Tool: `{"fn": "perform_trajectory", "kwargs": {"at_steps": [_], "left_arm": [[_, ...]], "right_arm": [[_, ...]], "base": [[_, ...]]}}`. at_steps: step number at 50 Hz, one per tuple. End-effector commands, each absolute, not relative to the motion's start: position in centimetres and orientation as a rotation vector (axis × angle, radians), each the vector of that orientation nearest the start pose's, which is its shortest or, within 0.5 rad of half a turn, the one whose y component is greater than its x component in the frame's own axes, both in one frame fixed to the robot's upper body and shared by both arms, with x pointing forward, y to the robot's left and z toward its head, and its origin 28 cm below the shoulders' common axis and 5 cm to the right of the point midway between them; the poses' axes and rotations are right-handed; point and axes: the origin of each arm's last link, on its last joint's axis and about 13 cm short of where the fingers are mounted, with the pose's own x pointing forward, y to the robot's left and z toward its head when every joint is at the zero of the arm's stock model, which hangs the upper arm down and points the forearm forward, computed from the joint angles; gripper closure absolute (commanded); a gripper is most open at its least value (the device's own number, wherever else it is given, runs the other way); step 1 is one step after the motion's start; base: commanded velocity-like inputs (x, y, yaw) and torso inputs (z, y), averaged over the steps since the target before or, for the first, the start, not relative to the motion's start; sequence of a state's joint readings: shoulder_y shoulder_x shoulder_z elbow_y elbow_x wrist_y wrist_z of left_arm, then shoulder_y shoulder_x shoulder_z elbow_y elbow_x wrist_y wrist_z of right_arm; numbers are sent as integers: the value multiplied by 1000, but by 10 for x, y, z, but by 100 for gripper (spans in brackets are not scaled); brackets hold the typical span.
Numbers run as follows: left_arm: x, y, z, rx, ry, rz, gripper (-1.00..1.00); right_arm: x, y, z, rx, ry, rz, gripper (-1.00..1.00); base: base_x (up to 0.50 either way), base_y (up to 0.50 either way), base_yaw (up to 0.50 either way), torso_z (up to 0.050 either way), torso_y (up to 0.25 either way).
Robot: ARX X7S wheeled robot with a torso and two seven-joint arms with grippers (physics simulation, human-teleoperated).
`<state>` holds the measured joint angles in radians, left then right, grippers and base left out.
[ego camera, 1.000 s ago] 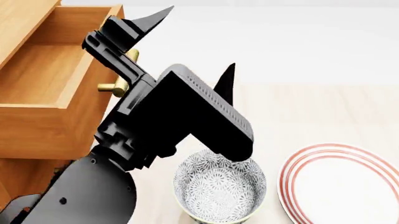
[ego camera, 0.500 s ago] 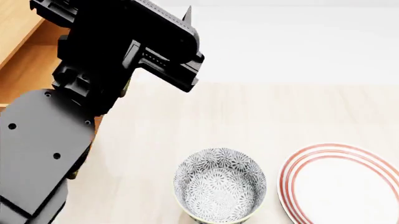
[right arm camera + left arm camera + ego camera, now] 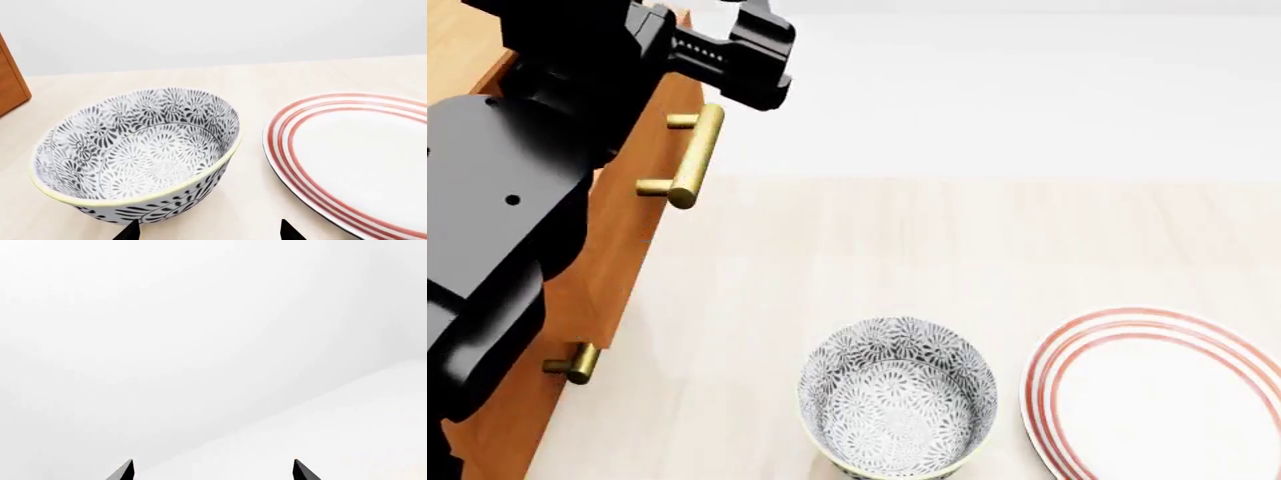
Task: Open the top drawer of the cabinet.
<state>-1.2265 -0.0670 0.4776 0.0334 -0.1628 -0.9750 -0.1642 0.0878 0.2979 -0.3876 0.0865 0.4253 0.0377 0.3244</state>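
The cabinet (image 3: 594,290) stands at the left edge of the head view, and one of its corners shows in the right wrist view (image 3: 10,80). The top drawer (image 3: 647,150) shows its front with the brass bar handle (image 3: 691,150). My left arm (image 3: 507,220) covers the rest of it, so I cannot tell how far out it stands. The arm is raised above the handle and clear of it. My left gripper (image 3: 213,471) is open and faces a blank white wall, holding nothing. My right gripper (image 3: 208,231) is open, low beside the patterned bowl (image 3: 137,150).
A lower drawer's brass handle (image 3: 574,362) sticks out below. The patterned bowl (image 3: 897,395) sits on the pale wooden surface near the front. A white plate with red rings (image 3: 1161,400) lies to its right. The plate (image 3: 353,160) also shows in the right wrist view.
My left arm has swung up and to the left, away from the handle, which now shows in full. The bowl and plate have not moved.
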Motion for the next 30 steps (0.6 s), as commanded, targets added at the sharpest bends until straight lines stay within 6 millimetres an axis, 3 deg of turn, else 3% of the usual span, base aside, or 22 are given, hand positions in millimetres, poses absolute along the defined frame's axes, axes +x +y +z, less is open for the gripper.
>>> {"fn": "perform_trajectory", "kwargs": {"at_steps": [1,21,30], "left_arm": [[356,147,309,273,-213,-91,-100],[372,150,304,178,-127,-72,-100],[372,148,314,6,-69,-95,-100]], "right_arm": [[214,-96,0,64,165,21,-100],[213,-95,0,61,165,27,-100],[213,-96,-1,61,166,29,-100]], "base": [[0,0,0,0,0],[0,0,0,0,0],[0,0,0,0,0]]}}
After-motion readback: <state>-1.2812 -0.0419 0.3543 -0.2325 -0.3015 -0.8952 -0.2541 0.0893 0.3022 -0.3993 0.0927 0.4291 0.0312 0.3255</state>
